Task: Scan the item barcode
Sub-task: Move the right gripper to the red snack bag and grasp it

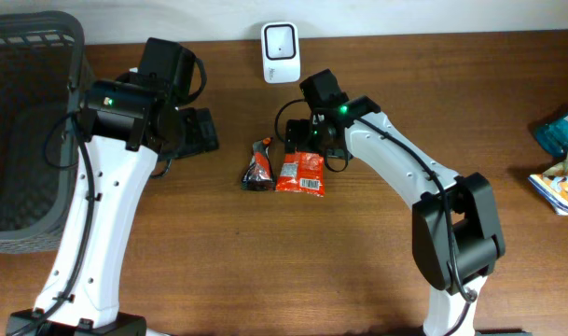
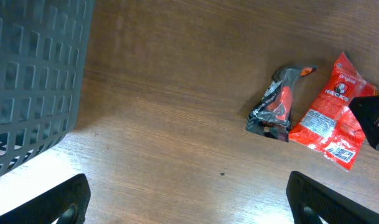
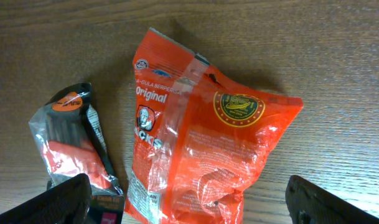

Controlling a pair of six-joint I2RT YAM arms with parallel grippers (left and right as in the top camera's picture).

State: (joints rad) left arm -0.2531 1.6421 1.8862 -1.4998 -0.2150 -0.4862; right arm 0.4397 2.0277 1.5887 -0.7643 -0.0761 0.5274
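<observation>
An orange-red snack packet [image 1: 301, 174] lies flat at the table's middle, with a dark packet with red print [image 1: 258, 168] right beside it on the left. A white scanner [image 1: 280, 52] stands at the back edge. My right gripper [image 1: 307, 138] hovers open over the orange-red snack packet [image 3: 201, 143], its fingers [image 3: 61, 200] wide on either side and touching nothing. The dark packet [image 3: 74, 146] lies under the left finger. My left gripper [image 1: 196, 131] is open to the left, over bare wood [image 2: 189, 205]. Both packets [image 2: 332, 112] show in the left wrist view, at its right.
A grey plastic basket [image 1: 22, 112] fills the far left; its wall [image 2: 33, 74] stands close to my left gripper. Several loose snack bags [image 1: 561, 159] lie at the right edge of the table.
</observation>
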